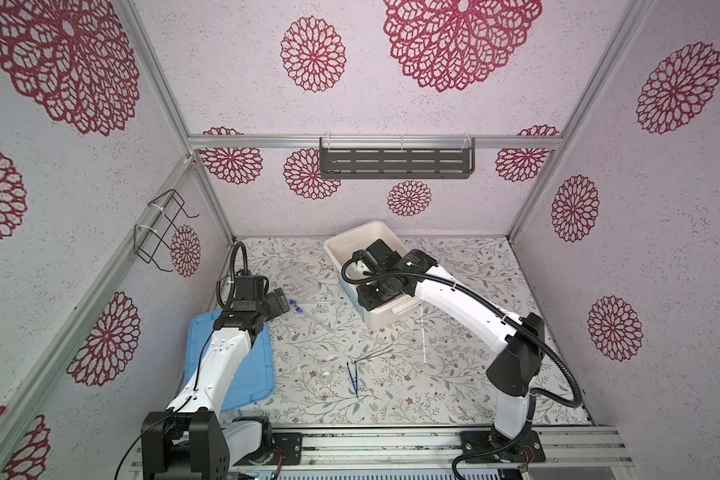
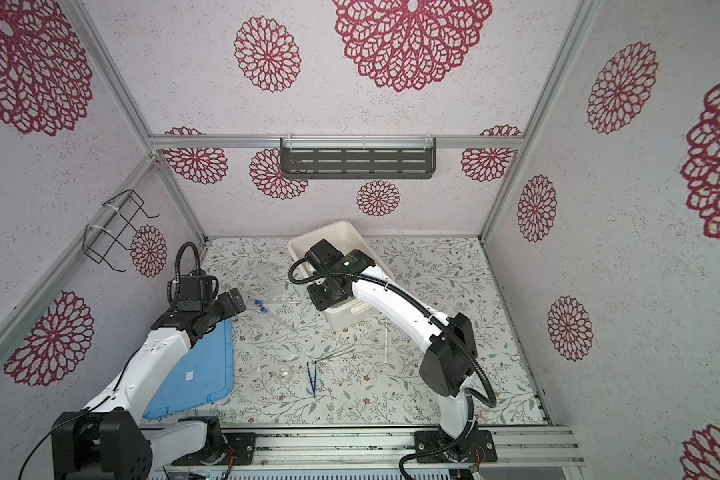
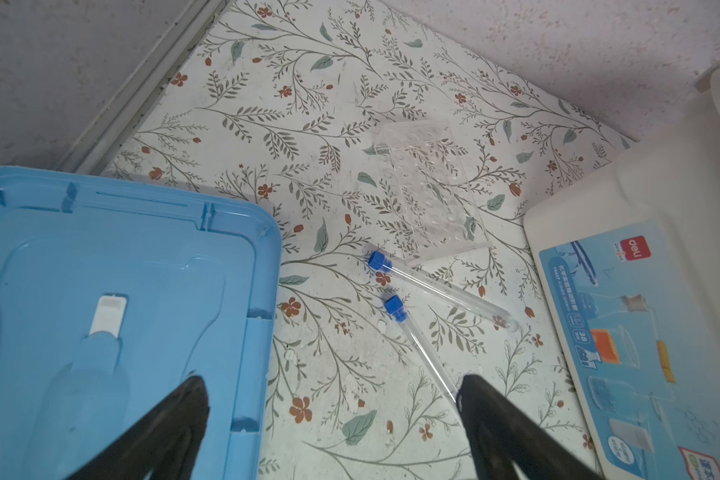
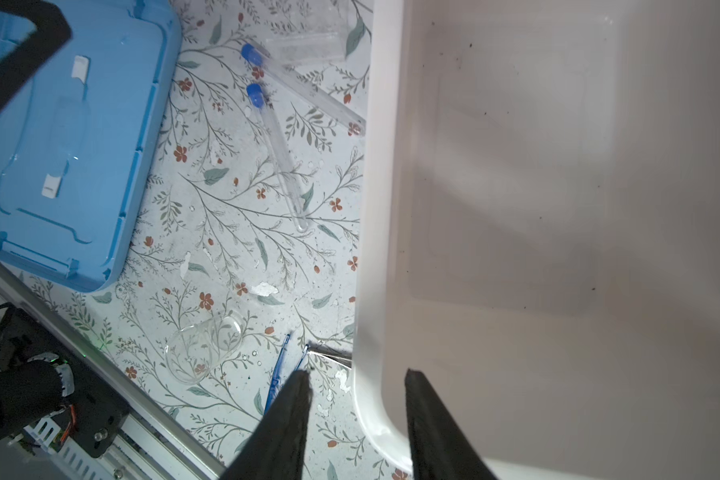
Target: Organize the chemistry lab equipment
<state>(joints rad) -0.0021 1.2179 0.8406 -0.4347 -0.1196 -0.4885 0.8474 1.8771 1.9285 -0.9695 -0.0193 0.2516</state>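
Two clear tubes with blue caps (image 3: pixel 445 295) (image 3: pixel 425 353) lie side by side on the flowered table, between the blue lid and the white tub; they show in both top views (image 1: pixel 296 306) (image 2: pixel 260 305). My left gripper (image 3: pixel 331 381) hovers open just before them, over the lid's edge, holding nothing. My right gripper (image 4: pixel 356 372) is part open and moving above the tub's rim (image 4: pixel 366 249), its fingers not yet around it. Near the front lie dark blue tweezers (image 1: pixel 353 378), a silvery tool (image 1: pixel 375 355), a thin white rod (image 1: pixel 423 336) and a clear beaker (image 4: pixel 204 347).
The white tub (image 1: pixel 341 243) stands at the back middle, its inside bare where seen. The flat light-blue lid (image 1: pixel 250 365) lies front left under my left arm. A clear well plate (image 3: pixel 429 191) lies beyond the tubes. A dark shelf (image 1: pixel 395 162) hangs on the back wall.
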